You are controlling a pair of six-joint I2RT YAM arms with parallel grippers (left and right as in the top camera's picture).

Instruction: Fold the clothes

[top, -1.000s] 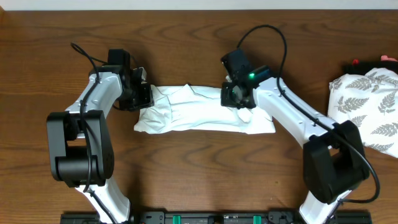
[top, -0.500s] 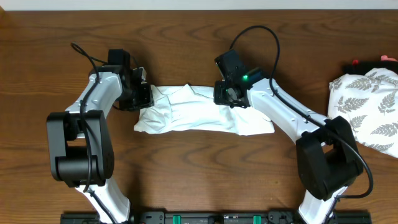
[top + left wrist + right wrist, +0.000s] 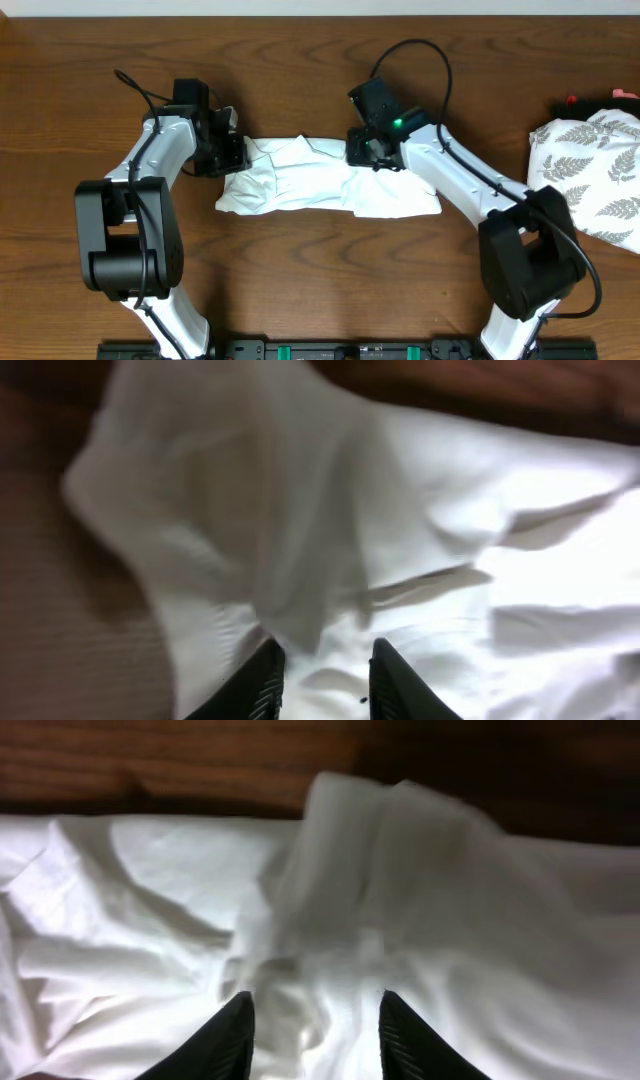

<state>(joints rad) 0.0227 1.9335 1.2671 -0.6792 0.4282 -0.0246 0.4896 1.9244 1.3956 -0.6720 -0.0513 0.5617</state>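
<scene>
The clothes (image 3: 310, 185) are one white T-shirt, lying as a long rumpled band across the middle of the wooden table. My left gripper (image 3: 232, 152) sits at the band's left end. In the left wrist view its jaws (image 3: 325, 665) stand a little apart over the white cloth (image 3: 480, 540), with a raised fold running up to the gap. My right gripper (image 3: 366, 150) is over the far edge of the band, right of its middle. In the right wrist view its jaws (image 3: 313, 1020) are open above wrinkled cloth (image 3: 130, 920) and hold nothing.
A white cloth with a grey leaf print (image 3: 590, 170) lies at the table's right edge, with a dark and red item (image 3: 592, 100) behind it. Both arm bases stand near the front edge, beside a black rail (image 3: 330, 350).
My right gripper has moved a little left and toward the far edge of the shirt. The cloth to its right now lies flatter. The left arm has not moved.
</scene>
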